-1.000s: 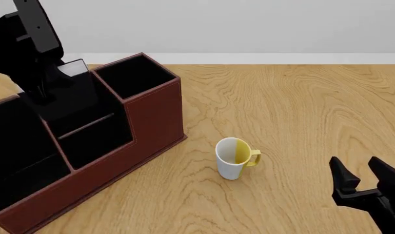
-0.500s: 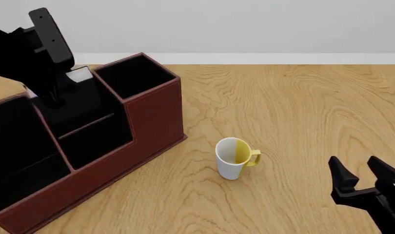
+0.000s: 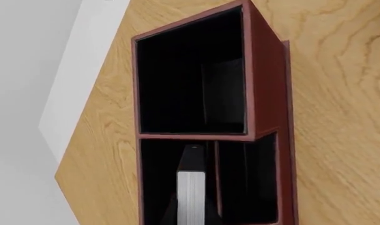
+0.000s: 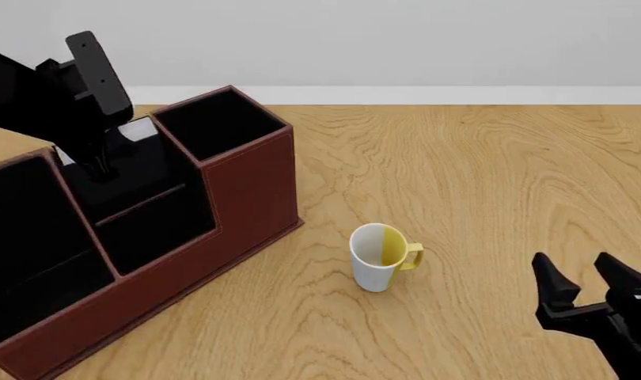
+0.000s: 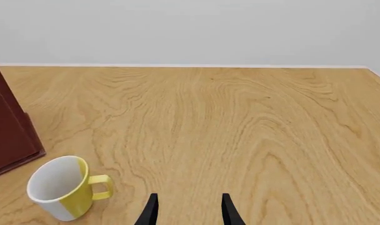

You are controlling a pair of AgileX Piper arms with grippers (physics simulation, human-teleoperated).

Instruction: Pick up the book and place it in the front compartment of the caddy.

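In the left wrist view, the camera looks straight down into the caddy (image 3: 265, 84). The book (image 3: 191, 187) stands on its edge in one slot, with its white pages facing up, beside a thin wall. The slot next to it is square and dark. The left tool's dark fingers show faintly at the bottom edge of this view, on either side of the book, holding it. In the front view, the left tool (image 4: 96, 162) hangs over the caddy (image 4: 247, 198) on the left side of the counter (image 4: 479, 182). It is black on black there, so its grip on the book is hard to see. A bit of white from the book (image 4: 139, 129) peeks out just beside the tool, in a slot behind the big low front slot. The mug (image 4: 380, 256) stands upright near the caddy. The right tool (image 4: 585, 283) is low at the right, spread apart, holding nothing, well apart from the book. In the right wrist view, the right tool (image 5: 188, 208) is spread over bare counter (image 5: 240, 126), with the mug (image 5: 64, 187) near it and a corner of the caddy (image 5: 8, 126) beyond.
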